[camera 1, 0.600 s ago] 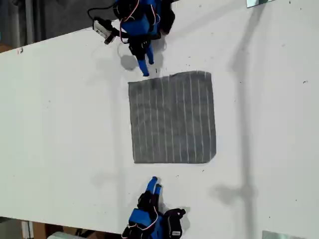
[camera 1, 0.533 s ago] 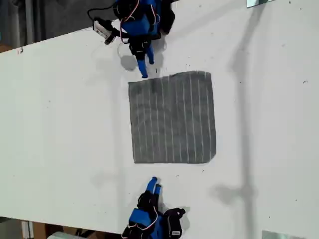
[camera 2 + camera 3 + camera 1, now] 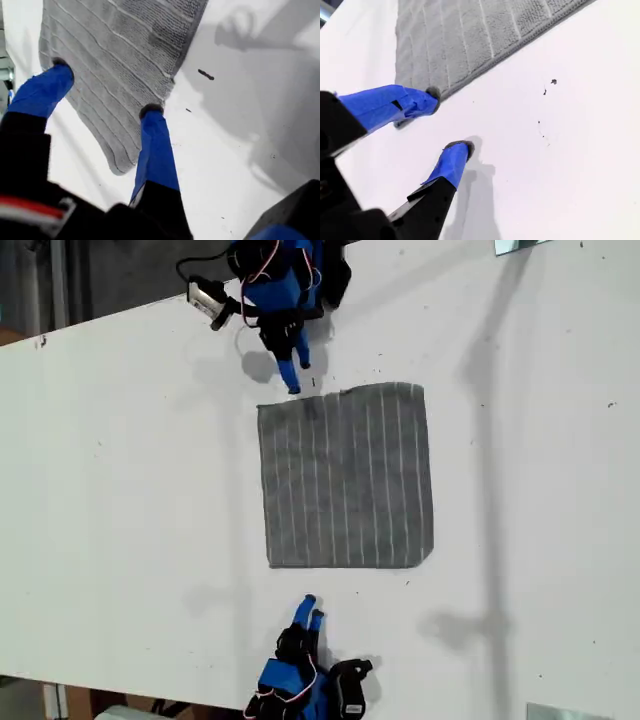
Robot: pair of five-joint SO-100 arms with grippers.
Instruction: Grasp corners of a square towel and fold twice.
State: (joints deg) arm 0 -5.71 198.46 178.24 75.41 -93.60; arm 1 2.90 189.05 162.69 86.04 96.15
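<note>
Dark grey square towel with thin pale stripes: lies flat and unfolded on the white bench, about midway between its long edges and between the two arms, all four corners showing in the exterior view. My first gripper, blue-tipped pincer on a black body: at the bench edge towards the exterior view's top, jaws spread wide, holding nothing. Its fingertips stand over bare bench, just short of the towel's near hem. My second gripper, same make: near the opposite bench edge, just short of the towel's hem, jaws moderately parted and empty. Both fingertips are over bare bench. Small dark specks: on the bench surface near that hem.
</note>
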